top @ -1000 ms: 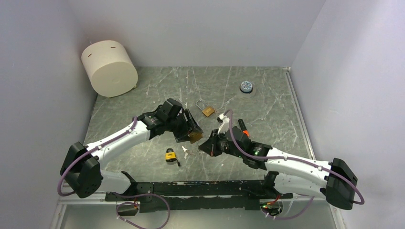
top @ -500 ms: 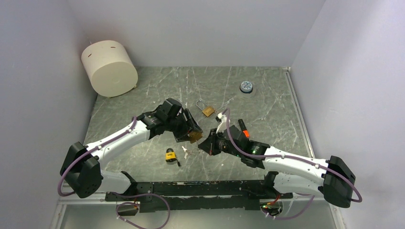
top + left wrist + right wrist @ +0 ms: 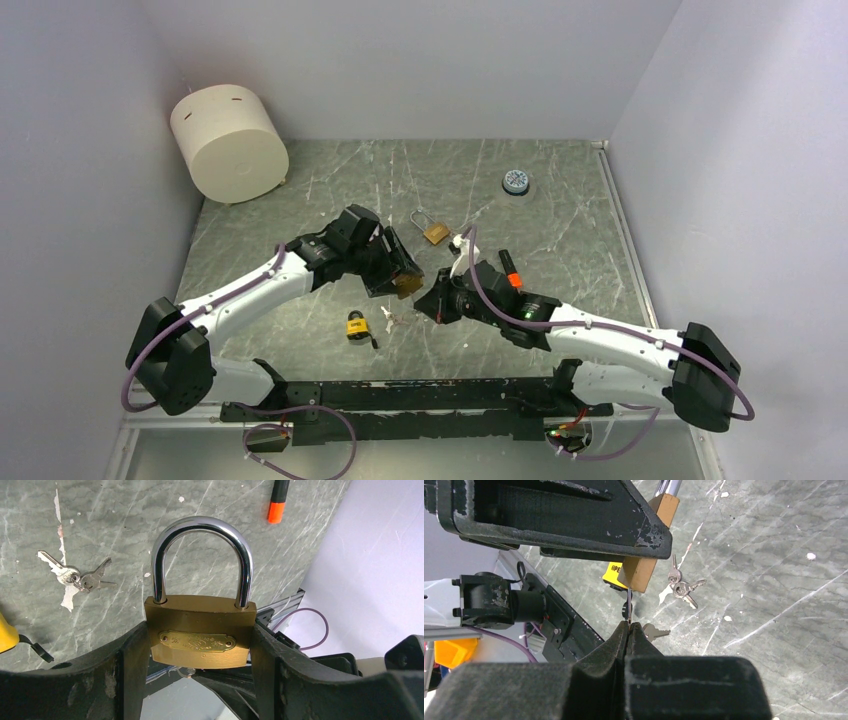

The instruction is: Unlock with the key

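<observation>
A brass padlock (image 3: 200, 630) with a shut steel shackle (image 3: 200, 525) is clamped by its sides in my left gripper (image 3: 200, 647) and held above the table. From above, the padlock (image 3: 407, 287) shows at the tip of the left gripper (image 3: 400, 272). My right gripper (image 3: 628, 626) is shut on a thin key (image 3: 628, 607). The key's blade points up at the underside of the padlock (image 3: 644, 567) and reaches it. How deep it sits is hidden. The right gripper (image 3: 428, 300) stands just right of the lock.
On the table lie a second brass padlock (image 3: 435, 232), a yellow padlock (image 3: 356, 326), a loose bunch of keys (image 3: 388, 318) and a blue round tin (image 3: 516, 181). A cream cylinder (image 3: 228, 142) stands at the back left. An orange-tipped marker (image 3: 277, 500) lies nearby.
My right arm has edged left toward the padlock with the key. The left gripper and padlock have stayed put.
</observation>
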Action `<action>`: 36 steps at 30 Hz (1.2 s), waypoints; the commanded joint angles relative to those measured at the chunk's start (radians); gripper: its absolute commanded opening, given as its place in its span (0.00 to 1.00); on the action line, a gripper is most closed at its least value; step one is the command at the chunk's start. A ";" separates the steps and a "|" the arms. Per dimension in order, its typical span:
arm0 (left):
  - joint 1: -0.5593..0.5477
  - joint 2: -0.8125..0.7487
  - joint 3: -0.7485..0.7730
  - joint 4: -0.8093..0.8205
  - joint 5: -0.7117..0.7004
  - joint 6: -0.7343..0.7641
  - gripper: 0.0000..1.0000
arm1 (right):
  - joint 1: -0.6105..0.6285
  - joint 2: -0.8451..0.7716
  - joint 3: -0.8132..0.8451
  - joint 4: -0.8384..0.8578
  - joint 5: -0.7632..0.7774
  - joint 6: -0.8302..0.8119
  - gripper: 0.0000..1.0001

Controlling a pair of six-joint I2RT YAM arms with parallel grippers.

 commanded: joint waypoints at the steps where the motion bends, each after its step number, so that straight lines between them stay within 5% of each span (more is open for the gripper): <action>1: -0.002 -0.032 0.029 0.094 0.052 -0.004 0.28 | -0.009 -0.002 0.048 0.006 0.050 -0.010 0.00; 17: -0.002 -0.001 -0.007 0.151 0.102 -0.026 0.27 | -0.111 -0.023 -0.017 0.075 0.039 0.182 0.00; 36: -0.002 0.027 -0.069 0.299 0.218 -0.153 0.23 | -0.119 0.096 0.037 0.258 0.081 -0.014 0.00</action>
